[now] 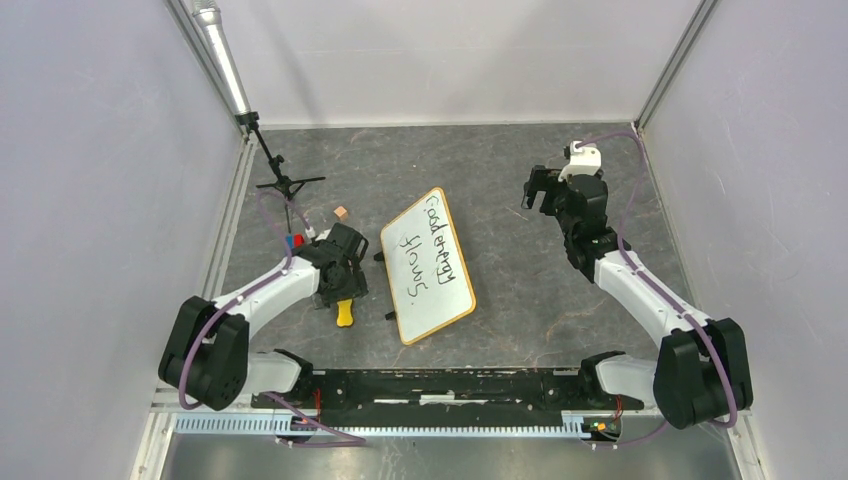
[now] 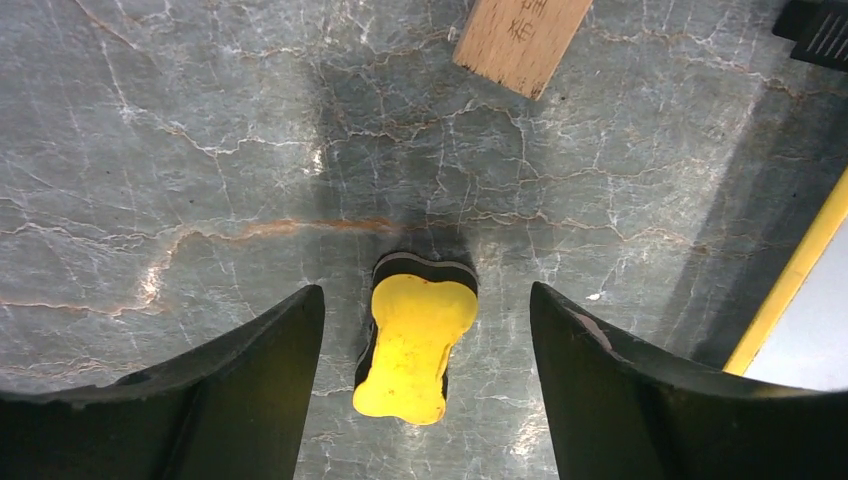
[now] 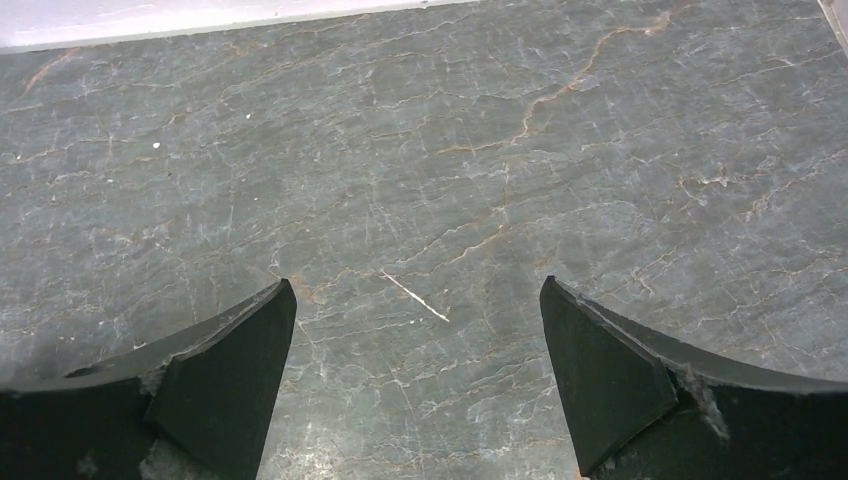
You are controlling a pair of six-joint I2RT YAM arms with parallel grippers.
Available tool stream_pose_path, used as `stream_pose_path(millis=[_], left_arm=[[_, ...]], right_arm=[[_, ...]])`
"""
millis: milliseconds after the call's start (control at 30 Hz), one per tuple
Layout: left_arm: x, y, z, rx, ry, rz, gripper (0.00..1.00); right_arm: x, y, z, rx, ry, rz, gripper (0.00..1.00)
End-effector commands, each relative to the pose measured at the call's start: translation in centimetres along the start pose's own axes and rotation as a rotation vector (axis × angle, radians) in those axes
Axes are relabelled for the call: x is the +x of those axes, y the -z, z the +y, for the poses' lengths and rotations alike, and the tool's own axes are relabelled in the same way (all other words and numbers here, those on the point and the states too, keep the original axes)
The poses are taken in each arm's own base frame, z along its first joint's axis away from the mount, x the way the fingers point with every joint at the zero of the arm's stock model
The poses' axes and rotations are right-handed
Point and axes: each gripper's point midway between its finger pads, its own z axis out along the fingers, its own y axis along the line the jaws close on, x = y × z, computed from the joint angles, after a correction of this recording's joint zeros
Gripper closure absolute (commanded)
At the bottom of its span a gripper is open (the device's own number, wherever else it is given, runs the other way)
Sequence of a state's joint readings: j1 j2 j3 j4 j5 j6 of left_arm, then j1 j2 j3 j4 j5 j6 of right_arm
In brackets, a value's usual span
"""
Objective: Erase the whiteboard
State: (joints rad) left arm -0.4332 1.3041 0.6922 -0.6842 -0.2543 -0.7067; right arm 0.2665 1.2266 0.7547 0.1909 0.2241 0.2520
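grey marbled tabletop point(image 1: 530, 290) carries the whiteboard point(image 1: 428, 265), propped up and askew at its middle, black writing on it. left gripper point(image 2: 425, 288) stands released, jaws apart either side of a yellow eraser point(image 2: 410, 345), not touching. right gripper point(image 3: 418, 285) gapes wide, holding nothing.

Two arms, same build. The white-and-black left arm point(image 1: 270, 290) and the white-and-black right arm point(image 1: 640, 295) have white tube links and bulky black joint housings point(image 1: 215, 350). A thin purple cable point(image 1: 181, 378) loops along each arm. The wrist heads are black, and the right one carries a small white block point(image 1: 583, 158). The left gripper point(image 2: 425, 290) and right gripper point(image 3: 418, 285) have curved matte-black fingers point(image 3: 225, 385), with pale scuffs and fluff on the right pair. A flat black base bar point(image 1: 440, 385) joins both bases.
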Motion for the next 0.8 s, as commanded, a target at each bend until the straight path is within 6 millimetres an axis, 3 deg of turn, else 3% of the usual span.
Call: stream_pose_path(millis=[0, 200, 400, 500, 767], left_arm=[[-0.3, -0.3, -0.7, 0.033, 0.076, -0.029, 0.19], [2.1, 0.5, 0.0, 0.038, 0.065, -0.017, 0.20], [1.7, 0.8, -0.6, 0.062, 0.053, -0.058, 0.33], [2.0, 0.1, -0.7, 0.043, 0.039, -0.034, 0.47], [3.0, -0.7, -0.3, 0.030, 0.040, -0.006, 0.62]], right_arm=[[-1.5, -0.3, 0.4, -0.018, 0.016, -0.034, 0.02], [-1.4, -0.6, 0.0, 0.013, 0.004, -0.003, 0.02], [-1.0, -1.0, 2.1, -0.102, 0.039, 0.029, 0.02], [-0.7, -1.2, 2.9, -0.146, 0.053, 0.047, 0.02], [-0.9, -0.7, 2.7, -0.151, 0.088, 0.044, 0.02]])
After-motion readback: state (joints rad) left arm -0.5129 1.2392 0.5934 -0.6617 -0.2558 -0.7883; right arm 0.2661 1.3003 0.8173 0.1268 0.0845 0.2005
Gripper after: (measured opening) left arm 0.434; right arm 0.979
